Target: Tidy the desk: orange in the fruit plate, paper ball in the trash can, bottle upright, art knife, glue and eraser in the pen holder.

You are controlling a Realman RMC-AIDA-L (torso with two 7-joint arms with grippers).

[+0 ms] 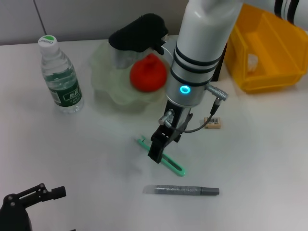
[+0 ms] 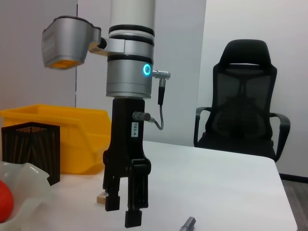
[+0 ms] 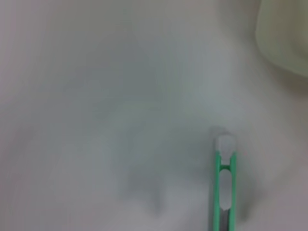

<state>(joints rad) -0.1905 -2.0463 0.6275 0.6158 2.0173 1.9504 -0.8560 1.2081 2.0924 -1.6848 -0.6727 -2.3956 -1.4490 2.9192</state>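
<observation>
Art knife: we see a slim green plastic art knife (image 1: 163, 159) with a pale end, flat on the white desk (image 1: 96, 159), just in front of the translucent fruit plate (image 1: 108, 72).
Labels: the clear water bottle (image 1: 60, 77) wears a green label, unreadable to us.
Right end effector (image 1: 161, 144): upright, black fingers wide apart over the knife, gripping nothing.
Left end effector (image 1: 48, 192): parked low near the desk's front edge.

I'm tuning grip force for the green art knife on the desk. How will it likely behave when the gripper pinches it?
The art knife is thin and lies flat, so it may slide on the smooth table. It looks light and slender and could pivot if pinched off-centre. The right gripper is poised over it.
</observation>
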